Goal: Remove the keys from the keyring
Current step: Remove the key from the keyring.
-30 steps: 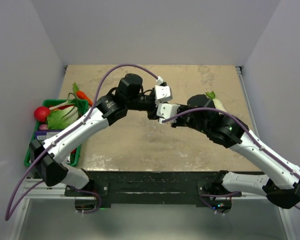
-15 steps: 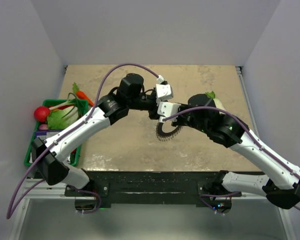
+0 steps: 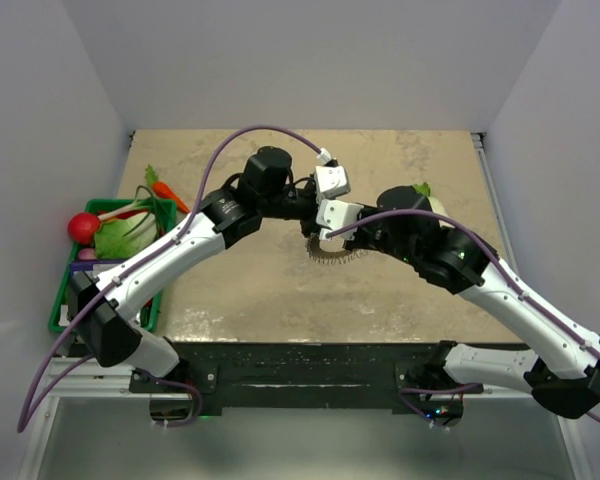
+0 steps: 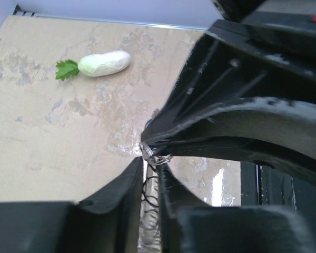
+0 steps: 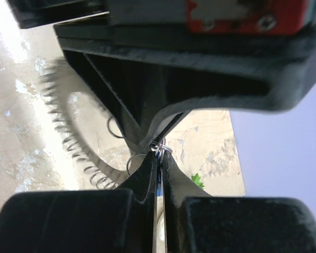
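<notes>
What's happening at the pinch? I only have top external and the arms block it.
Observer: In the right wrist view the right gripper is shut, with small wire rings at its tips.
Operator: Left one?
Observer: In the left wrist view the left gripper has its fingers a narrow gap apart, and the keyring coil shows in the gap. I can't tell if it grips.
Operator: Key?
Observer: I can't make out a blue key in either wrist view.

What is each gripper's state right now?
Left gripper: a narrow gap; open or gripping cannot be told.
Right gripper: shut, close to the keyring; what it pinches cannot be told.
</notes>
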You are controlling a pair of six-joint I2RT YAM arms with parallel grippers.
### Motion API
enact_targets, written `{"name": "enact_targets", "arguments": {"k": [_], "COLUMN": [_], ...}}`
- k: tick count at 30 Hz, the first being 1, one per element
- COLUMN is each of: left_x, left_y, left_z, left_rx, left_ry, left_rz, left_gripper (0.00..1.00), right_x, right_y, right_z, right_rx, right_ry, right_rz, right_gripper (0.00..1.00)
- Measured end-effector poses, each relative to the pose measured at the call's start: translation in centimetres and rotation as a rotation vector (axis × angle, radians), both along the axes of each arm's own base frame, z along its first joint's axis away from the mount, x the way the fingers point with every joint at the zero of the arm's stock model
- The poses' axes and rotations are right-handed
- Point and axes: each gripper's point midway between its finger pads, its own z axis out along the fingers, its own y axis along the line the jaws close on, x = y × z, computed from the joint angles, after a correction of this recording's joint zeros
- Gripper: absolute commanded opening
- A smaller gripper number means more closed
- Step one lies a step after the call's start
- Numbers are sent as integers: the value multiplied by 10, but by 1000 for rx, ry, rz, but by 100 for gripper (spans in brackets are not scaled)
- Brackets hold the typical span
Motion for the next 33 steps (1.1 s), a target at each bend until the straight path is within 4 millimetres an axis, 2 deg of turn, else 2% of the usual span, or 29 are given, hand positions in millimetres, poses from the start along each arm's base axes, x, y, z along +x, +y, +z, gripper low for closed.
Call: {"name": "enact_targets", "arguments": {"k": [14, 25, 29, 33], "left_x": [-3, -18, -21, -27], "left_y": [-1, 14, 18, 22], "left_z": [6, 21, 25, 22], "left_rx": [-13, -14, -6, 18], "left_ry": [-22, -104, -179, -250], "left_rz": [-11, -52, -88, -154], "left_gripper": [0, 0, 0, 0], "right_x": [0, -11, -11, -9], "right_y": [-6, 0, -2, -3], "right_z": [6, 19, 20, 11], "right_rx": [28, 105, 128, 102], "right_ry": [-25, -33, -18, 8], "right_rz": [11, 141, 144, 150], "right_gripper": [0, 0, 0, 0]}}
